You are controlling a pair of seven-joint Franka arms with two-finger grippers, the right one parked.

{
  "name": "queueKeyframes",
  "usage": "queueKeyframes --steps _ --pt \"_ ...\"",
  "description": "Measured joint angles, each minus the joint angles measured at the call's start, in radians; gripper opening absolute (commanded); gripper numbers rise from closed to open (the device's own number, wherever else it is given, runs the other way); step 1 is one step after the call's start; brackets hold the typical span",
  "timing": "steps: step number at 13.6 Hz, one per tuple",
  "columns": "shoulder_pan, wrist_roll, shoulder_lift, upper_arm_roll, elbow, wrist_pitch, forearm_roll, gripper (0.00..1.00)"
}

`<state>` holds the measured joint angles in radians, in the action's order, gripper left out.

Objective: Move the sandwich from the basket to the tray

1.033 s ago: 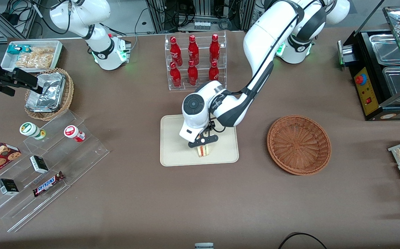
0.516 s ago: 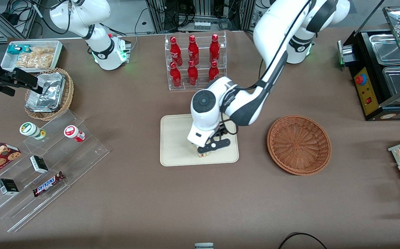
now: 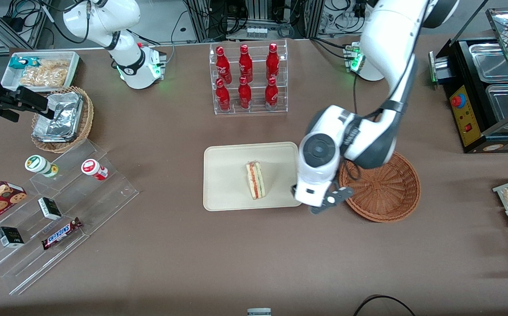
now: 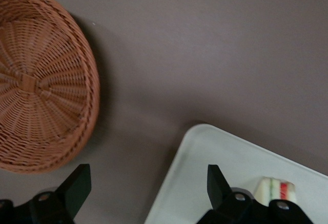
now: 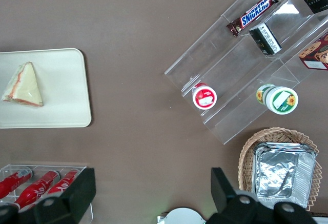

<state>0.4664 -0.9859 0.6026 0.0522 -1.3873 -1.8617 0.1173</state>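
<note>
Your hand (image 3: 327, 202) hangs above the worktop (image 3: 236, 254) in the gap between the tray (image 3: 223, 175) and the basket (image 3: 390, 197), just off the tray's corner that lies nearest the basket and the front camera. Its fingers (image 4: 77, 185) are spread wide apart and grasp nothing; in the wrist view you see bare brown worktop between them.

The sandwich (image 3: 255, 180) lies on the tray, close to the tray's middle and a little toward the basket's side. Its layered cut edge of red, orange and green faces up toward the front camera, and its narrow tip points toward the tray's nearer rim. It touches nothing but the tray, and it is apart from your hand.

The basket sits on the worktop beside the tray, toward the working arm's end, and nothing lies in it. The arm's wrist covers part of its rim on the tray's side in the front view.

Farther from the front camera than the tray, you see a clear rack of red bottles (image 3: 247, 77). Toward the parked arm's end from the tray stands a clear stepped shelf (image 3: 60, 210) with small snacks on it.
</note>
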Motion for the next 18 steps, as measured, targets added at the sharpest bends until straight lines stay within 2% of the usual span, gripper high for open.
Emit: queueKeyframes --steps 5,9,12,18 --pt "-0.126 0.225 -0.097 0.000 -0.072 0.046 -0.032 1.00" --pt "-0.226 0.435 -0.243 0.013 -0.170 0.117 -0.037 1.00" --pt "-0.343 0.586 -0.368 0.074 -0.224 0.235 -0.038 1.00" --pt "-0.507 0.882 -0.550 0.108 -0.239 0.412 -0.074 1.00"
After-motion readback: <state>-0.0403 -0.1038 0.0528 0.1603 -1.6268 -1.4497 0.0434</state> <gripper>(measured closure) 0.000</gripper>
